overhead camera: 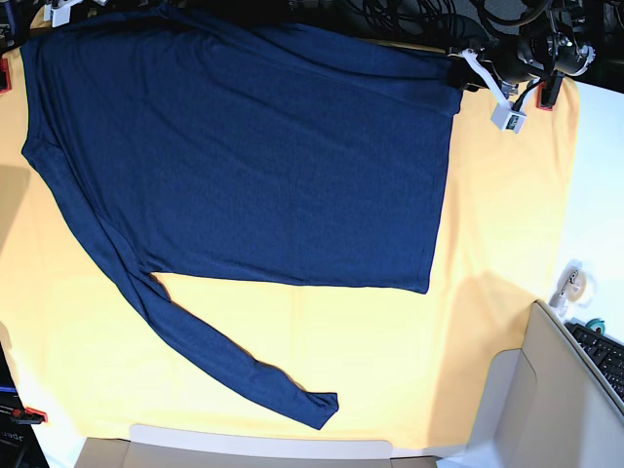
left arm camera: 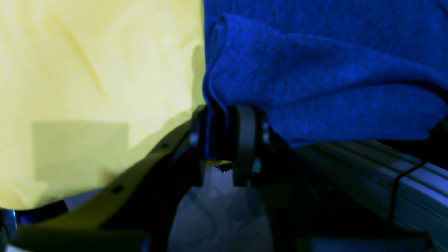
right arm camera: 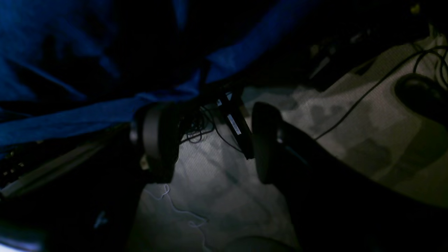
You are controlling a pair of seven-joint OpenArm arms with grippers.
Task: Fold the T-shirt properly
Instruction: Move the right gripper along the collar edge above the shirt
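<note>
T-shirt (overhead camera: 263, 166) lies spread on the cloth (overhead camera: 487, 322), covering the upper-left and centre of the base view. One sleeve (overhead camera: 224, 361) runs diagonally from the left side down toward bottom centre, ending near the cloth's lower edge. Shirt's top-right corner sits at the table's far edge, beside the left gripper (left arm camera: 224, 154), which has a bunched shirt edge between its jaws. Right gripper (right arm camera: 210, 143) sits just below a hanging shirt edge. Keyboard (overhead camera: 606, 356) at far right, off the cloth.
</note>
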